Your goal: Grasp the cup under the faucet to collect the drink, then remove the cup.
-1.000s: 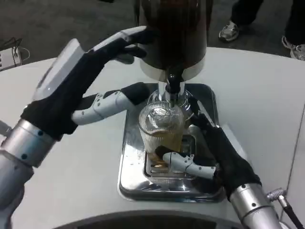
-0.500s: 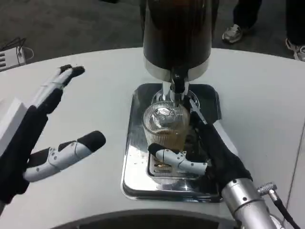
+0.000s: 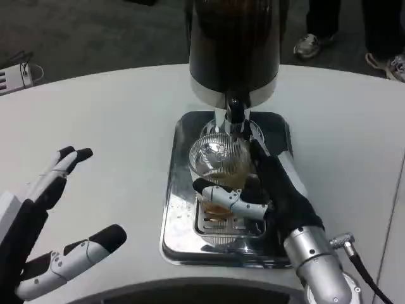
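Head view: the cup (image 3: 218,166) stands on the steel tray (image 3: 180,215) directly under the faucet (image 3: 235,111) to catch the drink. The right robot hand (image 3: 259,196) is open around it, ready to grasp; the left robot hand (image 3: 44,247) hovers spread above the desk (image 3: 101,126).

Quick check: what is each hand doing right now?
Left hand: open, fingers spread, holding nothing.
Right hand: open around the cup under the faucet, not yet gripping it.
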